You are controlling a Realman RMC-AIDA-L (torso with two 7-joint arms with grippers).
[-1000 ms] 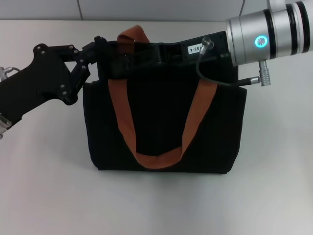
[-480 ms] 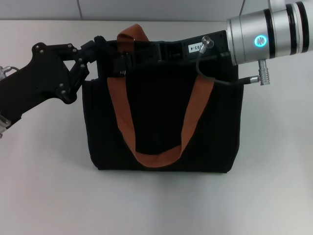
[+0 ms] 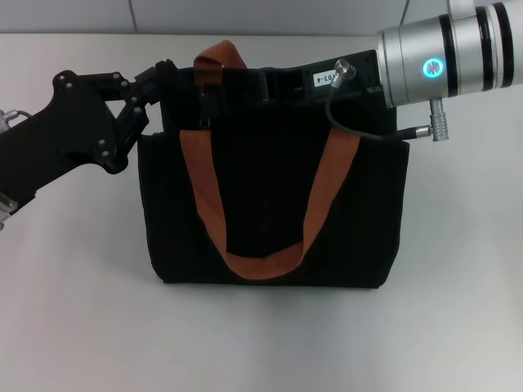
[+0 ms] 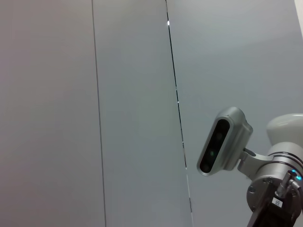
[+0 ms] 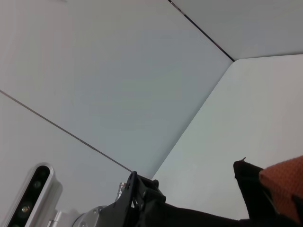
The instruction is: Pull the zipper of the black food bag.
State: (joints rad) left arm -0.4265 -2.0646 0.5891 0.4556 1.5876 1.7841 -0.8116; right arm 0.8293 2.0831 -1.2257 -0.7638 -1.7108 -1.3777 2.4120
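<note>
The black food bag (image 3: 359, 212) stands upright in the middle of the white table, one orange-brown handle (image 3: 200, 188) hanging down the front and the other sticking up above the top edge. My left gripper (image 3: 162, 77) is at the bag's upper left corner and looks shut on the fabric there. My right gripper (image 3: 208, 98) reaches in from the right and lies along the bag's top edge, its tip near the left handle. The zipper pull is hidden among the black parts. The right wrist view shows a bag corner (image 5: 246, 175), a piece of handle (image 5: 284, 177) and the left gripper (image 5: 142, 203).
The white table (image 3: 458, 286) surrounds the bag, with a grey panelled wall behind it. A cable and silver plug (image 3: 429, 129) hang from my right wrist over the bag's upper right corner. The left wrist view shows only the wall and my right wrist with its camera (image 4: 222, 146).
My right arm has barely moved along the bag's top edge. The left arm and the bag have stayed in place.
</note>
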